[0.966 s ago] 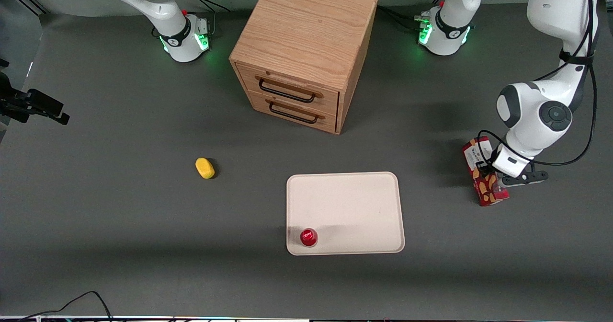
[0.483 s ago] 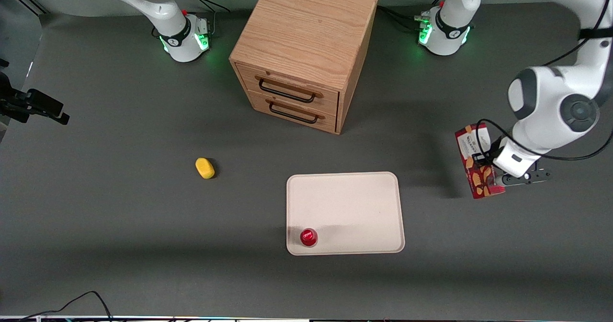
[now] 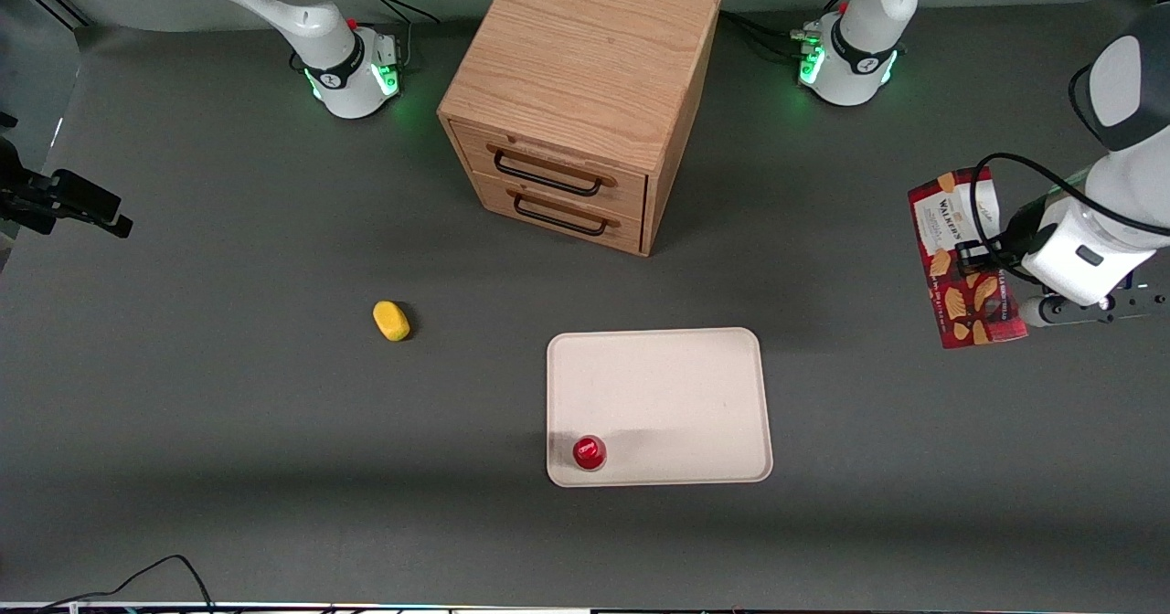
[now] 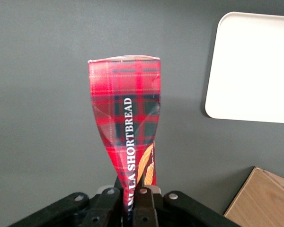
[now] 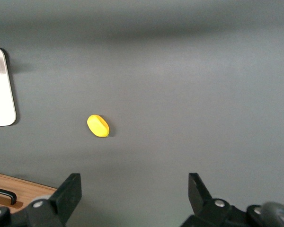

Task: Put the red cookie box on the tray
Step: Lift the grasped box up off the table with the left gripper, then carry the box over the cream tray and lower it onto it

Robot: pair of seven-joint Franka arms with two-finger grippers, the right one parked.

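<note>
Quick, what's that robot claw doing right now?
Gripper: shut on the red cookie box, lifted above the table at the working arm's end.

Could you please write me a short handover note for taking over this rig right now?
Gripper: shut on the red cookie box, holding it in the air at the working arm's end of the table; the carton is pinched in at the grip.
Tray: flat on the table, nearer the front camera than the wooden drawer cabinet; a small red can stands in one corner.
Done: box picked up.
Left: carry it to the tray, set it on the bare part, release.
</note>
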